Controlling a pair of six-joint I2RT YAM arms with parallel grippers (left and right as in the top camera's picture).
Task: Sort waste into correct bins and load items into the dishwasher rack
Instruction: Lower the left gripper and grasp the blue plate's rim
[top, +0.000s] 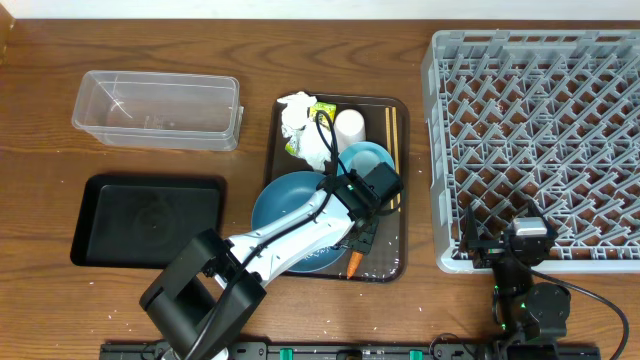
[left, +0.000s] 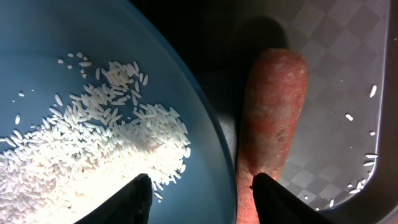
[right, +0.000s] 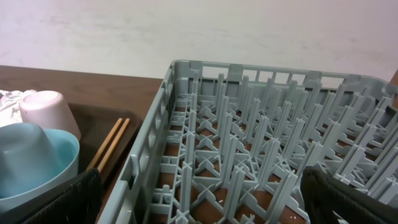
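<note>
Dark tray (left: 329, 118) holds carrot (left: 271, 124) beside plate (left: 93, 37) rim, tapering toward the half-open, empty left claw (left: 200, 194).

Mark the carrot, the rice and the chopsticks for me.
carrot (left: 273, 118), left wrist view, middle of its body.
rice (left: 93, 155), left wrist view, centre of the heap.
chopsticks (right: 114, 143), right wrist view, mid-length of one stick.

Small orange carrot (left: 272, 112) lies btwn left gripper (left: 202, 180) fingers (left: 132, 202), nearer the right one, on dark brown tray (left: 348, 74). Dark-blue round plate (left: 74, 31) w/ white rice grains (left: 93, 143) sits just left of carrot.
</note>
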